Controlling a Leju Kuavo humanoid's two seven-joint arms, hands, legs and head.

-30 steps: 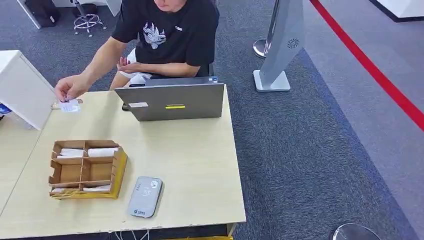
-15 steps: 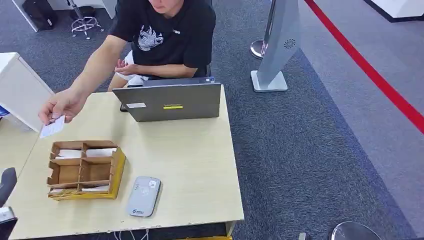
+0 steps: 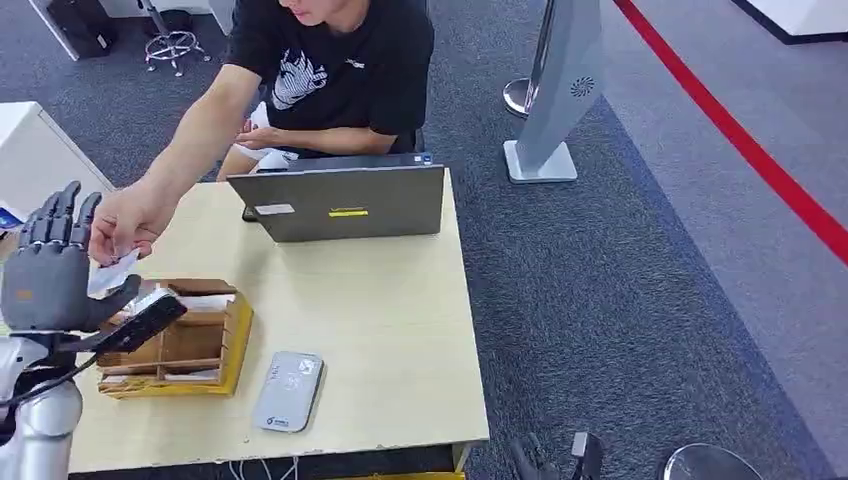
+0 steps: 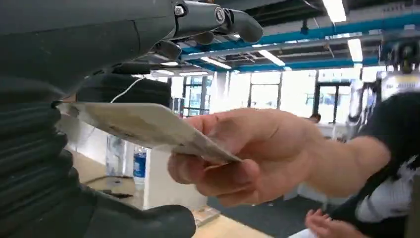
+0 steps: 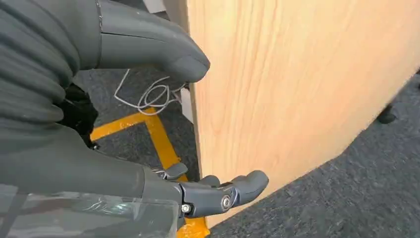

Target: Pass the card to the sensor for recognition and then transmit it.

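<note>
Fingers [image 3: 62, 215] of the left hand [image 3: 48, 270] spread, holding nothing yet.
A person's hand [image 3: 128, 220] offers the card [image 3: 112, 272] edge-on, reaching between thumb and palm; the sensor [image 3: 288, 392] lies on the table [image 3: 380, 320] further right.

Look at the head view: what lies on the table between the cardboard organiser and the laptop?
Nothing: that stretch of table between the cardboard organiser and the laptop is bare wood, as the head view shows.
</note>
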